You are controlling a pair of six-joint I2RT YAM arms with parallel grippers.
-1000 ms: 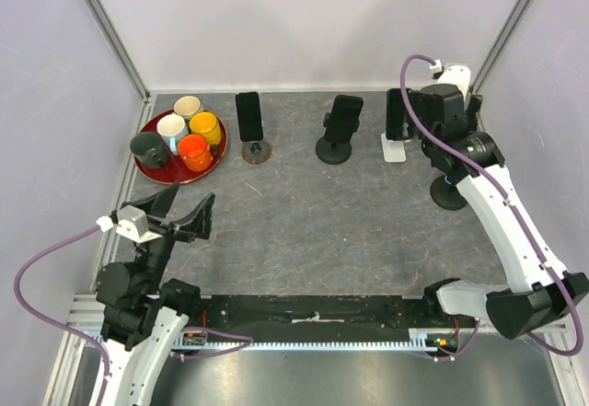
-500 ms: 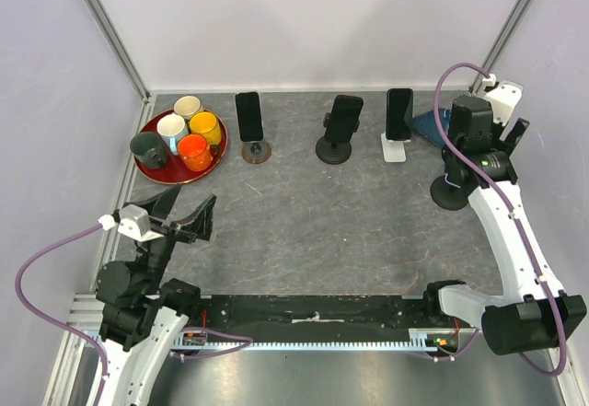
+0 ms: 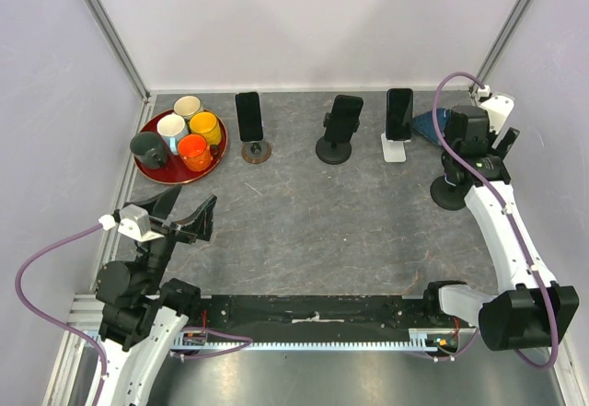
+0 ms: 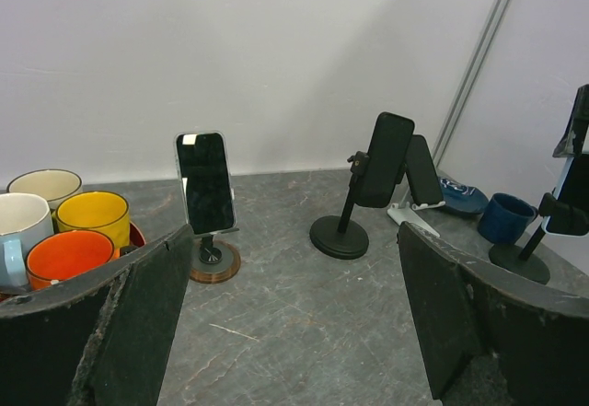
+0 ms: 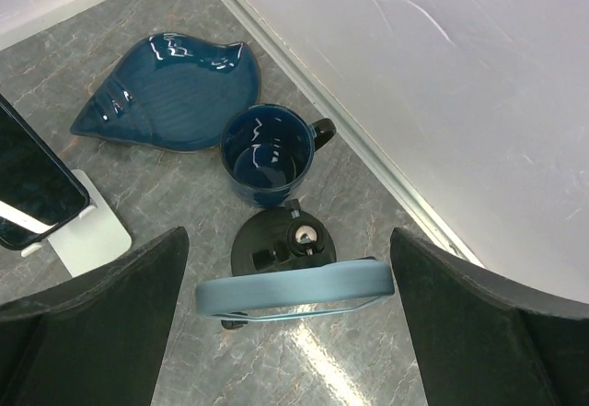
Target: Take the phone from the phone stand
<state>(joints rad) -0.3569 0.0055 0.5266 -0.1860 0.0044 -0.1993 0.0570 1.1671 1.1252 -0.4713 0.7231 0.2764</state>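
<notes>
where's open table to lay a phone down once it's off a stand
Free: the broad table stretch between the phone stands and the near edge. Crowded: far right corner with the blue dish, blue mug and another black stand; far left holds the tray of mugs.

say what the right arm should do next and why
Probably lower the right gripper straight down: its jaws are open and empty, and the phone, edge-on atop its stand, lines up between the fingers in the wrist view, not yet gripped.

At the back of the desk [image 3: 322,231], left to right: a tray [image 3: 173,181] holding mugs [image 3: 193,151], three phones [image 3: 248,115] on stands [image 3: 256,153], then a dish [image 5: 166,93] beside a mug [image 5: 269,153].
</notes>
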